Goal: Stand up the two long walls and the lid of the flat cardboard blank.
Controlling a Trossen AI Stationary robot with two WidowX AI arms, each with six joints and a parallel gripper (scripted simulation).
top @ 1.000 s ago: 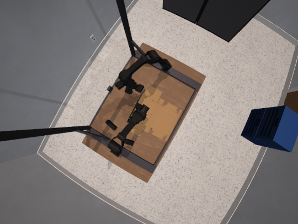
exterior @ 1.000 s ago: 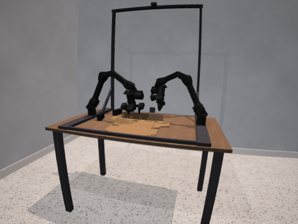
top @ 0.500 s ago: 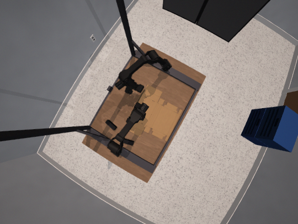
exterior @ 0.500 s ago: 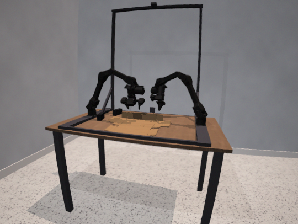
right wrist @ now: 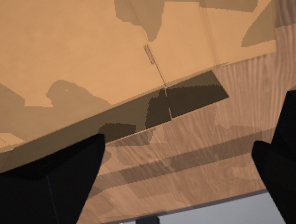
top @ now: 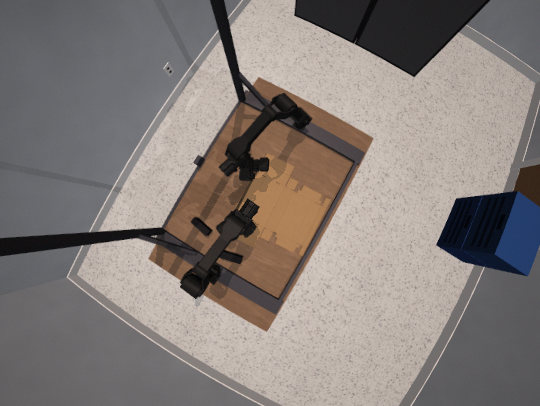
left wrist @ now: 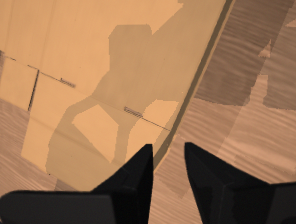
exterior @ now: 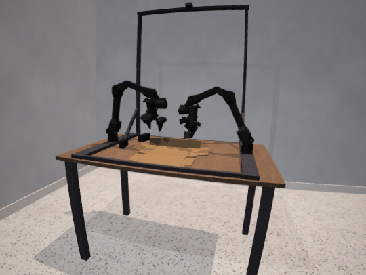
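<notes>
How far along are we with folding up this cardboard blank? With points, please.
Partway. One long wall (top: 246,190) (exterior: 179,142) (left wrist: 200,77) (right wrist: 190,92) stands along the blank's rear edge. Nothing is in hand: the left pincer (top: 246,175) (exterior: 192,136) (left wrist: 168,149) is slightly open, the right pincer (top: 248,207) (exterior: 154,129) (right wrist: 178,144) wide open, both above the blank's rear side. Left to do: the other long wall (top: 282,210) (exterior: 169,154) and the lid (top: 305,217) (exterior: 157,161) appear flat.

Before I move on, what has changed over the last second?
The right hand has risen away from the standing long wall and drawn back toward its own base. The left hand has shifted slightly inward, toward the right arm. No grasp or release shows. That wall stayed up; the rest of the blank looks unchanged.
</notes>
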